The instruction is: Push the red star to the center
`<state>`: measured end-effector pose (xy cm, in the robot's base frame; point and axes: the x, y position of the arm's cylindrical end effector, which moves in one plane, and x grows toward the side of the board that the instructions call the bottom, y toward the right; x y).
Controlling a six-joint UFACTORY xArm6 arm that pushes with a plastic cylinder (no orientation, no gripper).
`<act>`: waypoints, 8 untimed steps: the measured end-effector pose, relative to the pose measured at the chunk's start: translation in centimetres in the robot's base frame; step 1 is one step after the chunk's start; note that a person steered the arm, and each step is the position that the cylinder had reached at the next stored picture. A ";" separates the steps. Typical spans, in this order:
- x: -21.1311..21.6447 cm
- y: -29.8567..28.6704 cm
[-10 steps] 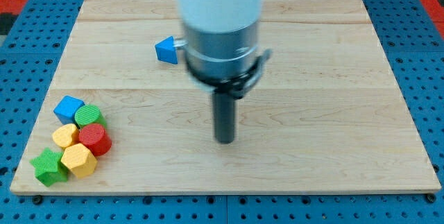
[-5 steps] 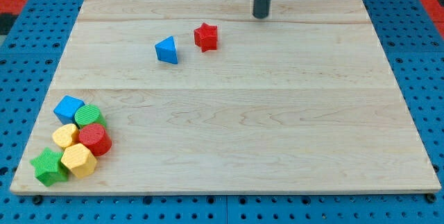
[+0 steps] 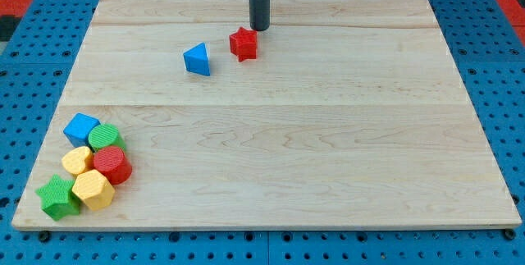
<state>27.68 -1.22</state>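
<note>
The red star (image 3: 244,43) lies on the wooden board (image 3: 328,134) in the upper middle, above and left of the board's centre. My tip (image 3: 259,29) stands just above and to the right of the star, very close to it; I cannot tell if it touches. The rod rises straight out of the view's top.
A blue triangle (image 3: 197,59) lies left of the star. At the lower left corner sits a cluster: a blue cube (image 3: 80,127), a green cylinder (image 3: 105,138), a yellow block (image 3: 78,161), a red cylinder (image 3: 111,166), a yellow hexagon (image 3: 92,189), a green star (image 3: 57,197).
My tip has moved from the board's lower middle up to the top right, then left and down to just beside the red star. The blocks have not moved.
</note>
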 end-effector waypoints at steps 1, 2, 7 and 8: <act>-0.8 -0.7; 0.0 -1.6; 6.4 -1.4; 6.4 -1.3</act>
